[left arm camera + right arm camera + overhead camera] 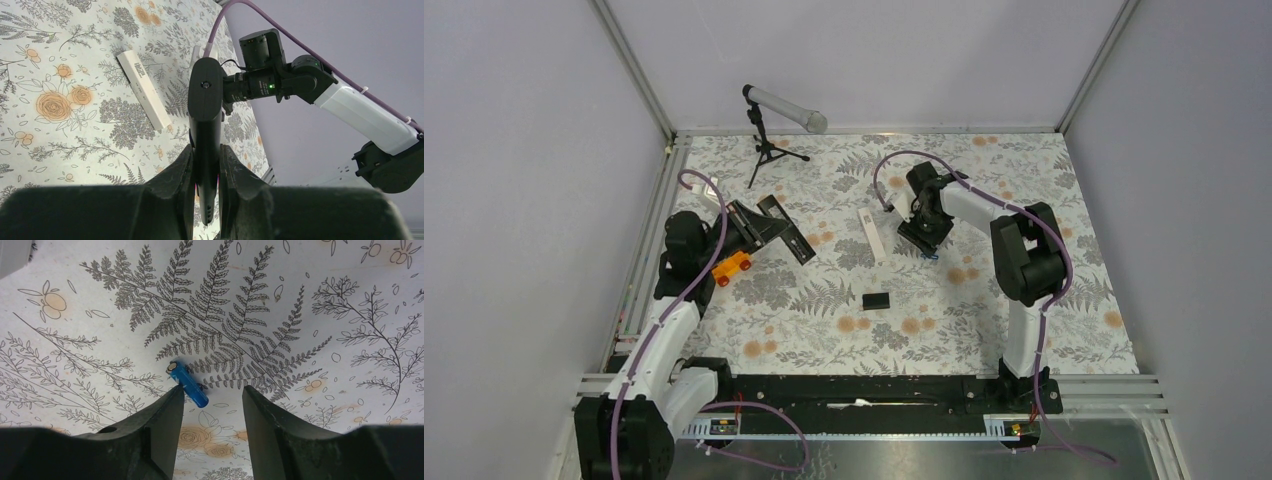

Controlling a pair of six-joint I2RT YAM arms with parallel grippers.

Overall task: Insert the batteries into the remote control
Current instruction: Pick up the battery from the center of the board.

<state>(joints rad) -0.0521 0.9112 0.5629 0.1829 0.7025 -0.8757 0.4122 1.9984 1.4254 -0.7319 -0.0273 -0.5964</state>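
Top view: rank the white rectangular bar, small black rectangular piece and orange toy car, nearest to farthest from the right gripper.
From the right gripper:
1. white rectangular bar: just to its left, mid-mat.
2. small black rectangular piece: to its left and closer to the arm bases.
3. orange toy car: far over on the left side.
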